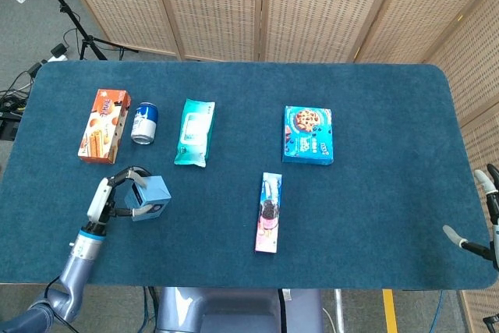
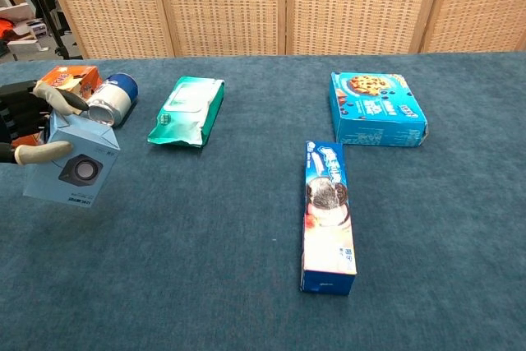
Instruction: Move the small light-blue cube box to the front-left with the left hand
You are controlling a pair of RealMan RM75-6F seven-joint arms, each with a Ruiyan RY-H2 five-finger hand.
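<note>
Box [image 1: 150,198] is in my left hand [image 1: 104,200], held clear of the table near the front-left corner; the chest view shows it tilted, one printed face toward the camera. My fingers [image 2: 59,98] are clamped on it, one over the upper edge and one along the lower left side. My right hand [image 1: 481,216] shows only as fingertips past the right edge of the table, and those are spread open.

Step in hand, as I judge it: carrying. The box is lifted but not yet set down. The next move calls for lowering it flat onto bare cloth close to the front-left corner, levelling the tilt first, then letting go without dragging it.

Surface and room, largest first. Woven folding screens [image 1: 265,5] close off the far side of the room. Stand legs and cables [image 1: 54,44] lie on the floor past the far-left corner. The table [image 1: 390,216] is covered in dark blue cloth.

On it:
- blue cookie box [image 1: 308,135], right of centre
- slim cookie box [image 1: 269,212], toward the front edge
- green pouch [image 1: 195,131], left of centre
- orange box [image 1: 104,125], near the left edge
- can [image 1: 144,122] on its side, just beside the orange box
</note>
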